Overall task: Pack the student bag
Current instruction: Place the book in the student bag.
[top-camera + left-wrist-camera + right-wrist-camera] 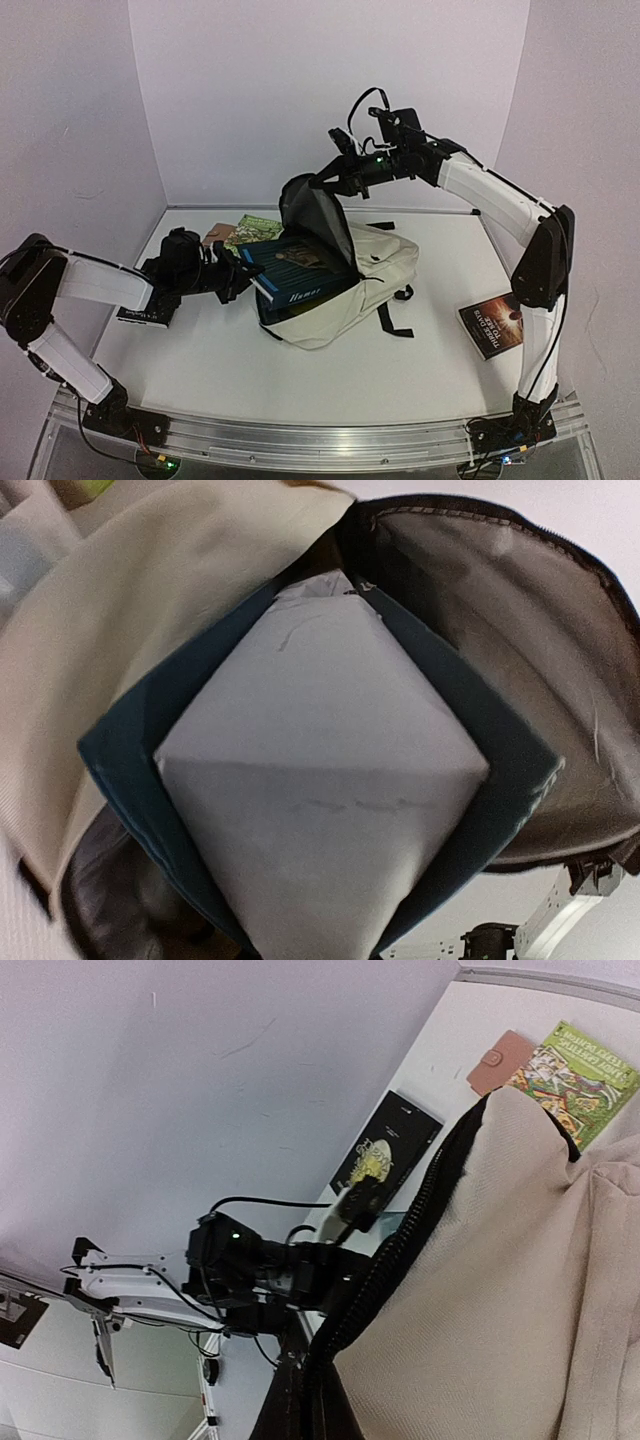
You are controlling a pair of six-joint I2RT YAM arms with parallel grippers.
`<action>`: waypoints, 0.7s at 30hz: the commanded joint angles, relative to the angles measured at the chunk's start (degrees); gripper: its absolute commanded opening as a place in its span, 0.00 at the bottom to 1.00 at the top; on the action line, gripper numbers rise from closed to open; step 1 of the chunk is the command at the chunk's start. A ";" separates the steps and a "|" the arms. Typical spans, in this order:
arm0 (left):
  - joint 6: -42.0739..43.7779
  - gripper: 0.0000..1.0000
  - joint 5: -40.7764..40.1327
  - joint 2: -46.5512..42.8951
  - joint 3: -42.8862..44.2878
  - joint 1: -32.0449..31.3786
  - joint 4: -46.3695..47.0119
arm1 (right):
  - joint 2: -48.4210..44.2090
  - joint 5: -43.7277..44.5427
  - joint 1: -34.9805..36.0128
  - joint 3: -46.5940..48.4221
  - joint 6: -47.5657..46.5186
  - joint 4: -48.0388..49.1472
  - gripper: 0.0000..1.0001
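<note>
While you view the scene from above, take stock as follows.

Item one: student bag [385, 265], cream, lying mid-table [300, 370], its grey-lined flap [310, 215] lifted. Your right gripper [320, 183] has its fingers pressed together on the flap's zipper edge, holding it up.

Item two: teal book [300, 268], partway inside the bag's mouth. Your left gripper [245, 278] pinches the end that sticks out. Its fingers are hidden in the wrist view.

Loose items: green book [258, 228] and tan wallet [214, 235] behind the bag. Black book [145, 316] at the table's left side. Dark book [492, 325] at its right.
</note>
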 commanded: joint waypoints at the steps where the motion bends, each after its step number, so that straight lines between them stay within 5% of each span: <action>1: 0.22 0.02 -0.36 7.69 8.62 -0.43 6.61 | -2.80 -5.05 1.05 2.77 6.87 14.22 0.00; 13: -0.47 0.16 2.70 20.16 16.77 -1.71 4.10 | -7.58 -5.27 -5.21 -10.27 3.53 13.52 0.00; 21: 6.06 0.02 13.43 17.40 18.54 -3.54 -0.08 | -9.85 0.56 -10.66 -16.42 -6.55 4.09 0.00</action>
